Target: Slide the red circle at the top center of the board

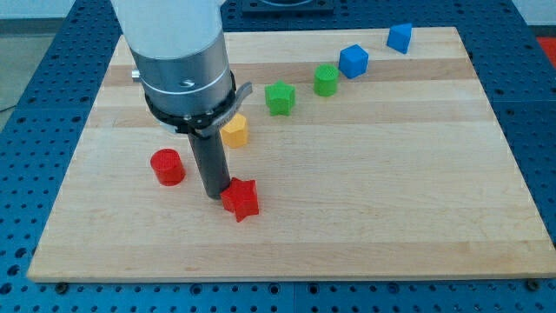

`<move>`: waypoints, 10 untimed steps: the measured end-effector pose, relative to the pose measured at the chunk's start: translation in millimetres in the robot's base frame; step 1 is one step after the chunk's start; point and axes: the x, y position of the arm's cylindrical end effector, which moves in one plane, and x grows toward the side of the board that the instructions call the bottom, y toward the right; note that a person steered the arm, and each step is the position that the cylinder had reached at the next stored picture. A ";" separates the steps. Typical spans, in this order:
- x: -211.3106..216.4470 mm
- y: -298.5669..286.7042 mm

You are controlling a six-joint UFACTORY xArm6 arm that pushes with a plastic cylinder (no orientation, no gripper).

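The red circle [167, 167] is a short red cylinder at the view's left middle of the wooden board [391, 200]. My tip [214, 195] is down on the board, to the right of the red circle and a little below it, with a gap between them. The tip touches or nearly touches the left side of a red star block [241, 199]. The arm's large grey body hides the board's top left part.
A yellow block [234, 131] sits just right of the rod, partly hidden by the arm. A green star block [280, 98], a green block [326, 80] and two blue blocks [354, 61] [399, 37] run in a line toward the view's top right.
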 end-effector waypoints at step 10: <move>-69.8 -145.5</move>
